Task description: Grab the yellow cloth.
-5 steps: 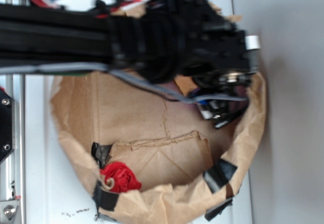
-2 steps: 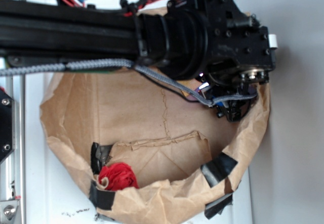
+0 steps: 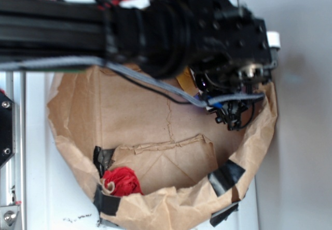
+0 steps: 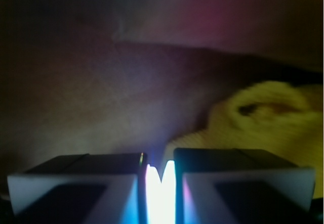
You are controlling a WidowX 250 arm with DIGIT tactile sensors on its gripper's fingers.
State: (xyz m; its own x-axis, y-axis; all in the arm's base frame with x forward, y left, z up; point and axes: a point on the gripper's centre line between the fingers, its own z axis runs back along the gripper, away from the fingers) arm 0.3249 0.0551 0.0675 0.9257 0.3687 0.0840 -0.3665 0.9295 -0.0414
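In the wrist view the yellow cloth (image 4: 263, 118) lies crumpled at the right, on dim brown paper. One edge of it runs down to the gap between my fingers (image 4: 91, 176). My gripper (image 4: 160, 161) is shut to a narrow slit, and a bright, washed-out strip fills that slit. From the exterior view, the gripper (image 3: 233, 117) hangs inside the right side of the brown paper bag (image 3: 78, 136). A small yellow-orange patch of the cloth (image 3: 184, 79) peeks out under the black arm (image 3: 155, 27). The arm hides the rest of the cloth.
A small red bunched cloth (image 3: 121, 181) sits at the bag's near rim beside black tape (image 3: 106, 203). More black tape (image 3: 226, 178) patches the rim on the right. The bag rests on a white surface (image 3: 36, 188), and its right wall (image 3: 262, 131) rises close to the gripper.
The arm and gripper swung right and then slightly back left. The bag's left rim shifted with it, and the yellow patch under the arm shows again. The red cloth stayed put.
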